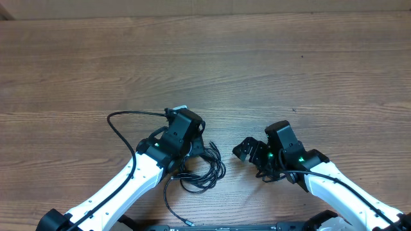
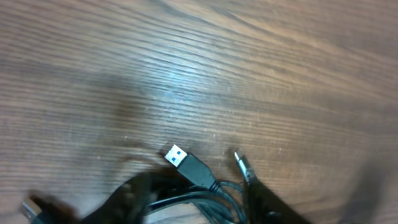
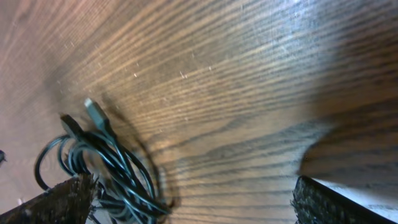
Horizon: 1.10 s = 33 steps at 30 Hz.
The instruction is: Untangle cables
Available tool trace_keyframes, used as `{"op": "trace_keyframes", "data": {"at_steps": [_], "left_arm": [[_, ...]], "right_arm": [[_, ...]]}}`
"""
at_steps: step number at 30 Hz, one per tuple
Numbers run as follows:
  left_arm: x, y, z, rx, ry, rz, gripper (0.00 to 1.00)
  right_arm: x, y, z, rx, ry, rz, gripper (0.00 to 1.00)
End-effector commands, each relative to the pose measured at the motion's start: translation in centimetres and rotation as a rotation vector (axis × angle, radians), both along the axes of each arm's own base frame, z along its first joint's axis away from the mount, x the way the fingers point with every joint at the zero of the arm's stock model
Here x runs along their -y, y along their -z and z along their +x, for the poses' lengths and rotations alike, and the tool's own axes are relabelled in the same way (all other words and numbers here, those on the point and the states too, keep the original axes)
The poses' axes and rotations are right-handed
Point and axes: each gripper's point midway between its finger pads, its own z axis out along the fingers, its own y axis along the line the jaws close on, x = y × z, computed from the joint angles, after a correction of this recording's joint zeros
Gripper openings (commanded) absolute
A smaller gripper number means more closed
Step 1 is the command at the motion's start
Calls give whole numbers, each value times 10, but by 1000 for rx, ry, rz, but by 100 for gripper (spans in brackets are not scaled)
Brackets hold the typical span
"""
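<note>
Overhead, untangling looks barely begun: cables bundled beside left pincer, its state unclear; right pincer apart, empty. Next, seize the USB plug.

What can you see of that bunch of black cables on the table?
The cables are thin, black and rubbery-looking, looped over each other in one loose tangle, lying on the wood-grain table. One strand trails out toward the robot's side. Two ends poke out near each other: a USB plug with a silvery tip and a slim audio jack. The left arm hides part of the heap.
</note>
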Motion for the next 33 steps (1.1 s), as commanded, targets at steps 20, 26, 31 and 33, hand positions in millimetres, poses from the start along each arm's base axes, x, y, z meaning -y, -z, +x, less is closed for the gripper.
{"op": "trace_keyframes", "data": {"at_steps": [20,26,31,33], "left_arm": [[37,53,-62,-171,521,149,69],[31,54,-71,-224,509,156,92],[43,36,-67,-256,436,95,100],[62,22,-63,-264,391,-10,100]], "right_arm": [[51,17,12,61,18,-250,100],[52,18,10,53,18,-257,100],[54,19,10,52,20,-265,100],[54,19,10,52,20,-264,100]]}}
